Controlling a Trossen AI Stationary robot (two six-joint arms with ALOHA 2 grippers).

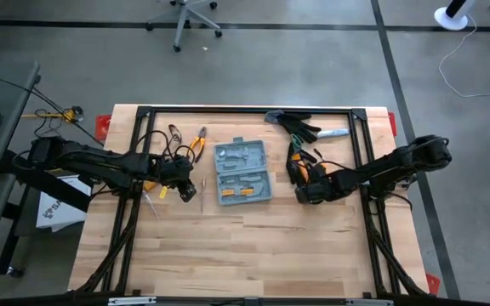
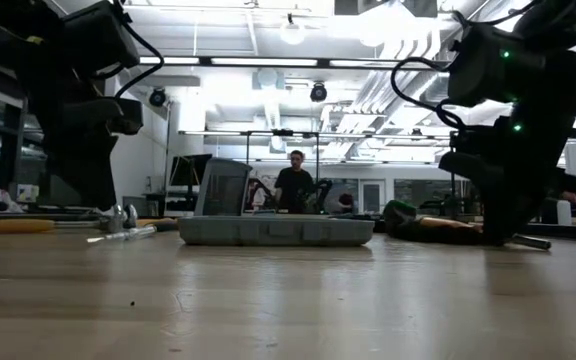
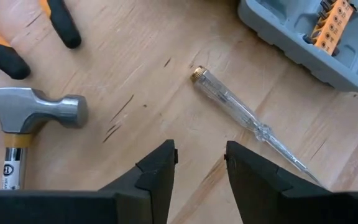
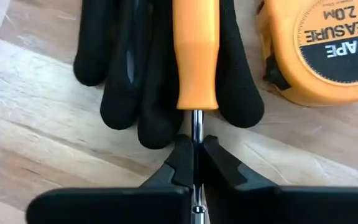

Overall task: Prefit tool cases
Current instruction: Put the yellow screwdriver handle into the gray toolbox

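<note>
Tool case, grey-blue, lies open on the wooden table near its middle, between the two arms; orange bit holders sit in its moulded tray. In the low view its lid stands up behind the flat base.

The left gripper hangs low over the table just beside the case's left side. Its jaws are released, spread apart with bare wood between them and nothing held. Just ahead of them lies a clear-handled tester screwdriver, its brass cap end pointing away from the case. A steel-headed hammer lies near it, and the black-tipped orange handles of a pair of pliers lie beyond.

The right gripper is low on the table to the right of the case. Its jaws are clenched on the metal shaft of an orange-handled screwdriver, right below the handle. The handle lies across the fingers of a black work glove. An orange tape measure sits just beside the glove.

A person stands far off in the room behind the table.
</note>
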